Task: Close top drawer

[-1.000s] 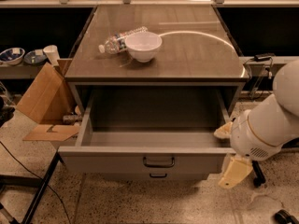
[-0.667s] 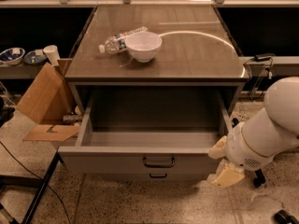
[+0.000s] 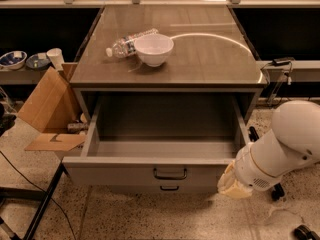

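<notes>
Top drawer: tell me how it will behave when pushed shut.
The top drawer looks like rigid sheet metal, so it should slide rather than flex. Its inside appears empty, so it is probably light for its size. The gripper sits by the front's right end as seen, away from the handle; pushing there might skew it slightly.

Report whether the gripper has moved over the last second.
Yes. The gripper has moved down, toward the right end of the open top drawer's front. The drawer itself looks unmoved.
</notes>
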Tool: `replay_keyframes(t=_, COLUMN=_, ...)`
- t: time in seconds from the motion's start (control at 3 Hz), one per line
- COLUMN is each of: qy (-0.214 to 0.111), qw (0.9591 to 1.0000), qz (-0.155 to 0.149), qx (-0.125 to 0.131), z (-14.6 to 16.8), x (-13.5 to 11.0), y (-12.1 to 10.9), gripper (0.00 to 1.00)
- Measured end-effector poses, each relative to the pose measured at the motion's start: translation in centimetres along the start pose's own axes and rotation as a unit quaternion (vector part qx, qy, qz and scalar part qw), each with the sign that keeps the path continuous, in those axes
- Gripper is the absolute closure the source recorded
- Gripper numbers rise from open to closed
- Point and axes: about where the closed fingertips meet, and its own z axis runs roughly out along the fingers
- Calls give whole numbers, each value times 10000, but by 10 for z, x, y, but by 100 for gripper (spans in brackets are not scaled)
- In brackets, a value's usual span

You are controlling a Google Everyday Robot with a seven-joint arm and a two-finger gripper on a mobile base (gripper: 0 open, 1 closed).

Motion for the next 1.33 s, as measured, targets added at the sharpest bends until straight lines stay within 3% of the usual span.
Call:
replay_keyframes(t=0.33, qy=34, qw=10000, qz=-12, qx=45, z=20, x=0, y=-14, gripper=100)
replay_keyframes(t=1.0, qy=55, qw=9998, qz=-25, qx=185, z=46, x=-9, y=-45, gripper=100)
replay_keyframes(t=1.33, qy=97, qw=9991, qz=-76, qx=414, z=42, x=-27, y=-73, gripper=100)
